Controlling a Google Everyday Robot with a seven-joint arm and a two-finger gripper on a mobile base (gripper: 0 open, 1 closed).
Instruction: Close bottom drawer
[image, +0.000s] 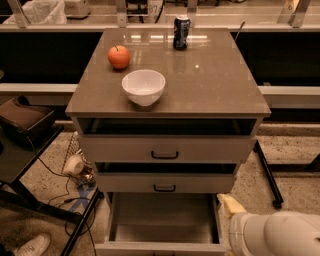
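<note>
The gripper (231, 205) sits low at the near right corner of the cabinet (235, 95), a pale tip poking out ahead of the bulky white arm (277, 234). Whether it is open or closed cannot be told from here, and nothing appears to be in it. Just to its left, nearly touching the tip, lies the bottom drawer (161, 246), pulled far out toward the robot, its bare inside showing and its front panel reaching the lower edge of the view. The arm probably stands off to the side because the drawer's front is nearer the robot than the tip is. To push it shut, the gripper would need to get to the near side of that panel, and the task looks barely begun. Above and beyond the gripper, the middle drawer (165, 183) and the top drawer (165, 149) each show a dark gap over their fronts, so they seem slightly out as well, though they are not the job here. Further up and away on the cabinet's top stand a white bowl (143, 86), an apple (119, 56) and a soda can (181, 32). A firm shove could jolt the cabinet and shake them, so a steady push seems wiser.
</note>
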